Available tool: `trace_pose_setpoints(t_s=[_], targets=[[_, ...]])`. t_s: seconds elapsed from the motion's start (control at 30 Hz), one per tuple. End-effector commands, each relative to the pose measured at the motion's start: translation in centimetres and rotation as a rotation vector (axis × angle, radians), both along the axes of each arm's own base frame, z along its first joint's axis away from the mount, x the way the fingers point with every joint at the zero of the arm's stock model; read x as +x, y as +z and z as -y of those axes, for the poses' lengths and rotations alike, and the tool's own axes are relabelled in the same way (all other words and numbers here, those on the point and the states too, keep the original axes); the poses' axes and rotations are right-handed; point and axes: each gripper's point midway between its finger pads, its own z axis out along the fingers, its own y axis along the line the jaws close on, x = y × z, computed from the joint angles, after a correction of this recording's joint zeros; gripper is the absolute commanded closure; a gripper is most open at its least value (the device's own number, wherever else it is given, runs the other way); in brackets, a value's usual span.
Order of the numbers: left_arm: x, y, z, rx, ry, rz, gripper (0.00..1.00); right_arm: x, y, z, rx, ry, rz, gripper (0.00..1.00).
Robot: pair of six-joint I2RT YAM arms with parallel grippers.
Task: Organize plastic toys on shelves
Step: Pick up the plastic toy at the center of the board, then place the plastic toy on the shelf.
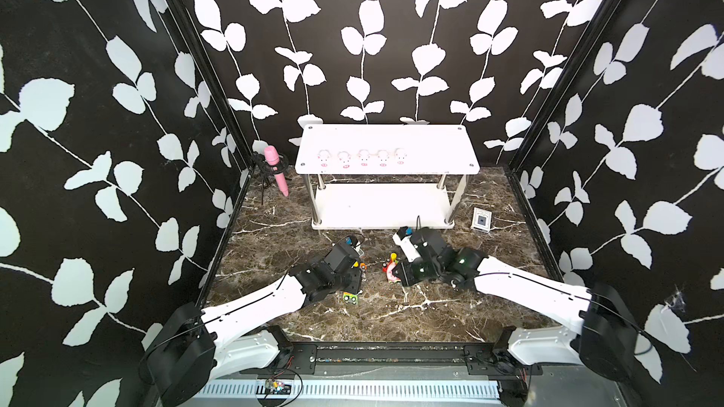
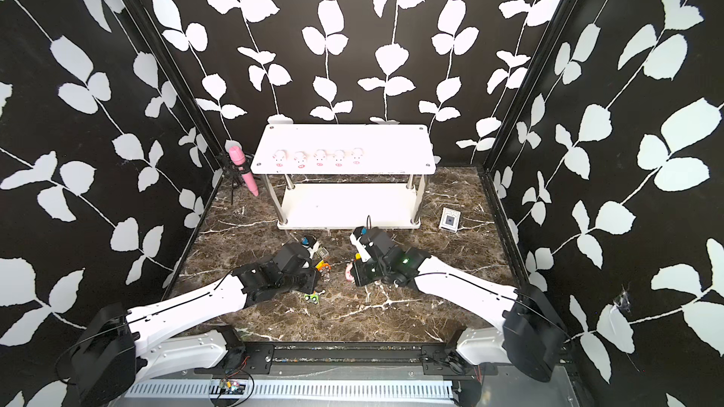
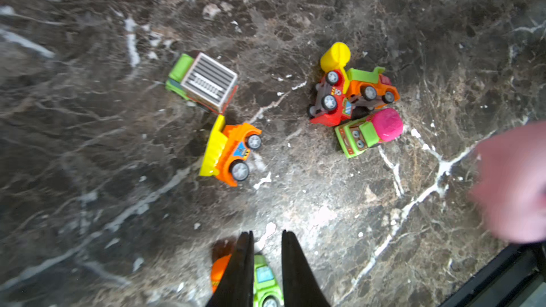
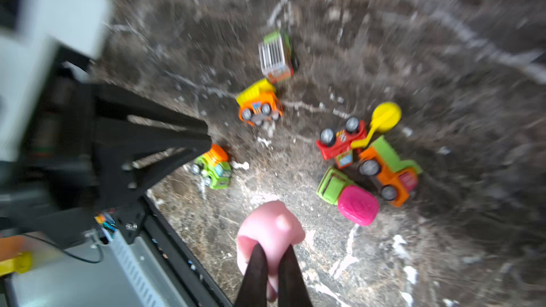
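The right gripper (image 4: 274,246) is clamped on a pale-pink pig (image 4: 266,225). The left gripper (image 3: 266,233) stands narrowly parted over a green-and-orange truck (image 3: 264,276) near the worktop (image 3: 325,217) middle; contact unclear.

lower shelf board (image 1: 384,205) bare, 5 pigs (image 1: 364,157) lining upper board (image 1: 384,137) front — rear open, vehicles (image 3: 351,95) cluttering floor (image 1: 391,319) ahead

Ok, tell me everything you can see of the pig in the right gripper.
The pig is pale pink, smooth, rounded, soft-looking plastic, one small nub showing. The right gripper is shut on it, black fingers pinching both sides. It is near the toy vehicles over the marble floor; blur hides its face but it is lifted.
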Motion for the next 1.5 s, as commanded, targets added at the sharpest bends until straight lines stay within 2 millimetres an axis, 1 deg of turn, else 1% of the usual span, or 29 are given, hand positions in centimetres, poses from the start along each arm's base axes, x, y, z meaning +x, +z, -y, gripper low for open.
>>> trace_pose_setpoints(t_s=[0.0,0.07,0.17,0.27,0.37,0.47,0.6,0.7,0.87,1.07,1.1,1.27,1.47], targets=[[0.3,0.8,-1.2,0.041,0.01,0.03,0.8,0.8,3.8,1.7,0.02,0.029,0.035,1.0],[0.2,0.8,-1.3,0.045,0.01,0.03,0.8,1.7,6.1,2.9,0.031,0.02,0.068,1.0],[0.3,0.8,-1.4,0.047,0.013,0.029,0.8,3.0,8.8,4.2,0.033,0.014,0.105,1.0],[0.3,0.8,-1.4,0.046,0.012,0.028,0.8,4.1,11.1,5.1,0.038,0.01,0.135,1.0],[0.3,0.9,-1.3,0.044,0.007,0.027,0.8,5.2,13.8,5.6,0.052,0.01,0.172,1.0],[0.3,1.1,-1.5,0.049,0.01,0.03,0.8,6.0,16.1,5.9,0.064,0.014,0.202,1.0],[0.3,1.3,-1.7,0.06,0.001,0.043,0.8,6.7,18.8,6.0,0.115,0.039,0.234,1.0],[0.3,1.4,-2.0,0.076,-0.009,0.051,0.8,7.8,20.4,6.3,0.143,0.036,0.25,1.0],[0.2,1.6,-1.9,0.076,-0.025,0.055,0.8,9.5,22.9,6.5,0.16,0.039,0.272,1.0],[0.2,1.6,-2.1,0.087,-0.023,0.058,0.8,11.6,25.1,6.9,0.144,0.05,0.282,1.0],[0.2,1.5,-2.1,0.087,-0.023,0.055,0.8,12.2,25.0,6.9,0.136,0.051,0.273,1.0],[0.2,1.3,-2.2,0.093,-0.021,0.052,0.81,14.2,26.0,7.3,0.138,0.051,0.263,1.0],[0.2,1.2,-2.2,0.091,-0.018,0.05,0.8,15.9,26.1,7.2,0.144,0.056,0.246,1.0]])
